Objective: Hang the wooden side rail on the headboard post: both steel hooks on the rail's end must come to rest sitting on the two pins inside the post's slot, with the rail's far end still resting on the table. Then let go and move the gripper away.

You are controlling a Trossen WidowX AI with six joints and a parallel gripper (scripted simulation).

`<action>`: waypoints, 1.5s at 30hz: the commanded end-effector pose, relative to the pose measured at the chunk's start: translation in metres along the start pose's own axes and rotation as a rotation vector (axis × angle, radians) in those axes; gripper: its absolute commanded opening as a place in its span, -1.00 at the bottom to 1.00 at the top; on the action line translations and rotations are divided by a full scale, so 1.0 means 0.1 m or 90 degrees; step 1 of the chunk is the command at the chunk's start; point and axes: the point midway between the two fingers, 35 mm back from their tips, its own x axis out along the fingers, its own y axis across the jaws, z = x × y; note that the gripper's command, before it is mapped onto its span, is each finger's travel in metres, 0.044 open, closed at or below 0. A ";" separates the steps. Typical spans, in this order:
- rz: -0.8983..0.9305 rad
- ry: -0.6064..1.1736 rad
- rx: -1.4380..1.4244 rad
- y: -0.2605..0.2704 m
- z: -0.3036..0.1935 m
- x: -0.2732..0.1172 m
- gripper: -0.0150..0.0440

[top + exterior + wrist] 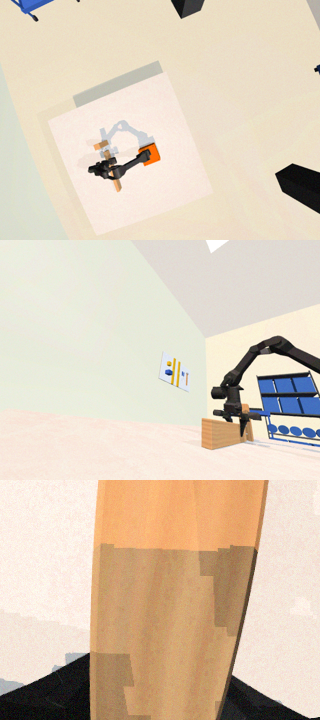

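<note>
The wooden side rail (pixel 118 184) (pixel 217 433) (pixel 174 520) lies on the pale table (pixel 155 116) (pixel 77 446). One of its ends is next to the short wooden headboard post (pixel 100 146) (pixel 245 408). My gripper (pixel 110 167) (pixel 235 424) reaches down over the rail's middle part and is shut on it, with one black finger on each side face. In the wrist view the rail runs up the middle of the picture between the dark fingers. Small pale steel parts (pixel 105 149) show where the rail meets the post. I cannot tell whether the hooks sit on the pins.
The arm's orange base (pixel 152 155) stands on the table to the right of the rail. On the floor stand black boxes (pixel 187 7) (pixel 299 183) and a blue cart (pixel 28 6). A blue shelf rack (pixel 286 392) and a wall poster (pixel 174 374) are behind.
</note>
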 end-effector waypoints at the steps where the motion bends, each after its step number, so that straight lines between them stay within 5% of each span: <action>1: 0.001 -0.001 -0.033 0.04 0.00 0.00 -0.49; 45: -0.003 0.000 -0.040 0.15 -0.01 0.00 -0.49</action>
